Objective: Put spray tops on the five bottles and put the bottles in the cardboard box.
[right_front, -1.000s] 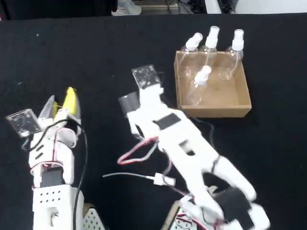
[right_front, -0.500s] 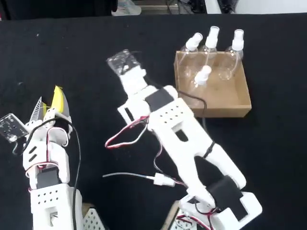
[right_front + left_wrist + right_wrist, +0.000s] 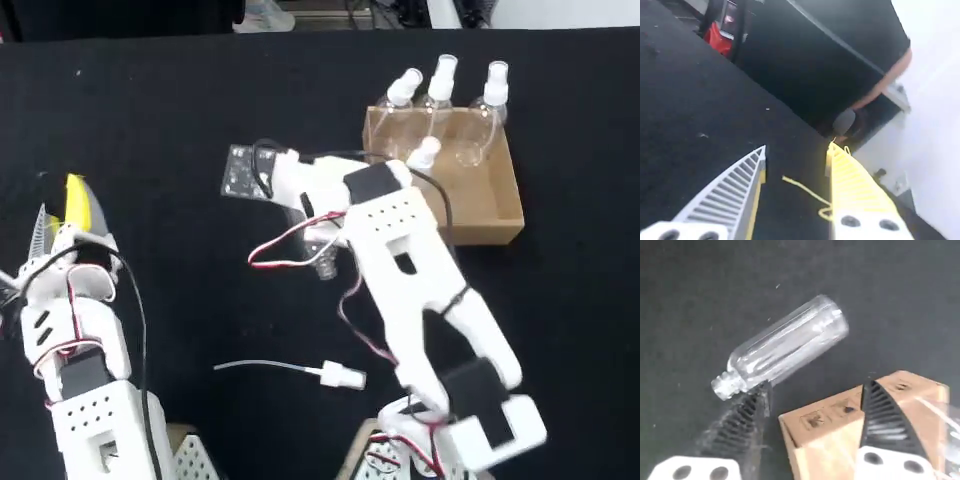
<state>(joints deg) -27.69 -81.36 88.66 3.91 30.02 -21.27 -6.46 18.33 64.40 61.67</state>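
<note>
The right gripper point(image 3: 817, 385), wide and empty, hangs nearest the capless bottle point(image 3: 785, 345) lying slantwise beside the cardboard box point(image 3: 826, 436) corner.

black counter point(image 3: 150, 100) spanning the whole scene, pale crumpled item point(image 3: 268, 14) just past its far edge, tangle of dark cables point(image 3: 400, 12) further right, red object point(image 3: 719, 39) beyond the counter, light specks point(image 3: 702, 135) on its surface
</note>
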